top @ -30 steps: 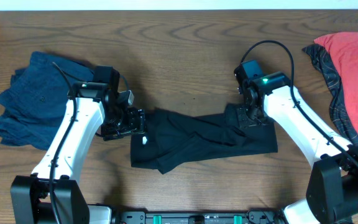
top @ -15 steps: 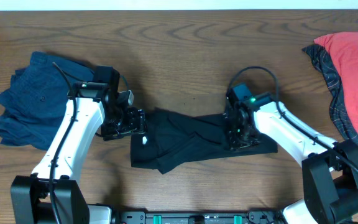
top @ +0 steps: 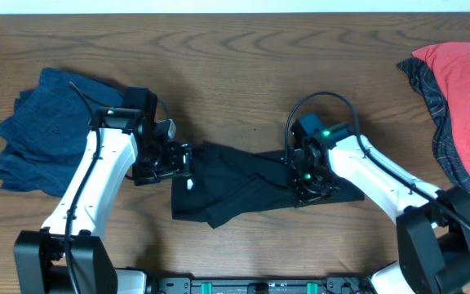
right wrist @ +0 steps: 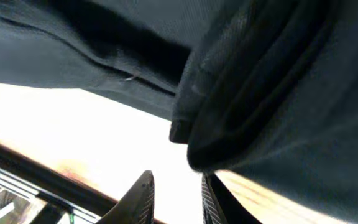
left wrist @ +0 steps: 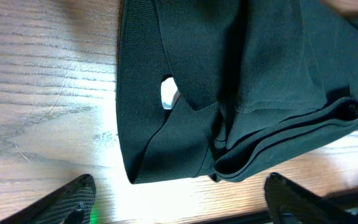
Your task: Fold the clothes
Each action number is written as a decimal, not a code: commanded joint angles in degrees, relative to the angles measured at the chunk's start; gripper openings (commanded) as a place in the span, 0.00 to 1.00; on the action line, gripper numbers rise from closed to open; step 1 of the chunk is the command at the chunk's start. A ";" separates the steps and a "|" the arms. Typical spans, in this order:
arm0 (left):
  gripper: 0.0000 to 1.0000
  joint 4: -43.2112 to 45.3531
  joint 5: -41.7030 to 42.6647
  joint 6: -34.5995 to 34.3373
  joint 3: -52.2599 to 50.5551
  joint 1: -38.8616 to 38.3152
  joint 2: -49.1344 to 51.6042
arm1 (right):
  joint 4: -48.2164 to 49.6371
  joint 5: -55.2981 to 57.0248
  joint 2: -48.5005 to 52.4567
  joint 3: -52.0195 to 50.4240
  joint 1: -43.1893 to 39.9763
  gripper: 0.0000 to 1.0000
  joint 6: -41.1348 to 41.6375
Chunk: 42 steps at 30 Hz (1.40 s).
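Black short-sleeved fabric shirt (top: 243, 189) lay bunched mid brown wooden table (top: 235, 57), betw. both arms. Left gripper (left wrist: 180, 182) gaped wide, empty, just beside shirt's left edge. Right gripper (right wrist: 174, 180) was nrly closed at shirt's folded right part; couldn't tell if fabric was pinched.

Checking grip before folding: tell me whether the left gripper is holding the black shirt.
No: the left gripper stands wide open, bare table between its fingers, the black shirt just beyond.
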 commanded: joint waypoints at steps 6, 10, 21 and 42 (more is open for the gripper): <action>0.98 -0.07 0.11 0.22 -0.94 0.13 -0.09 | -0.63 2.91 -10.69 6.80 -0.83 0.58 -0.74; 0.98 1.90 0.90 0.24 -3.56 0.13 -0.09 | -0.66 6.58 -14.51 6.84 -2.19 0.99 -0.66; 0.98 13.03 7.85 2.19 -13.38 0.13 -0.09 | -1.75 13.64 -15.58 6.84 -7.28 0.99 10.40; 0.98 24.59 11.50 4.85 -14.53 -7.34 13.07 | -2.05 13.62 -15.58 6.84 -7.69 0.99 10.49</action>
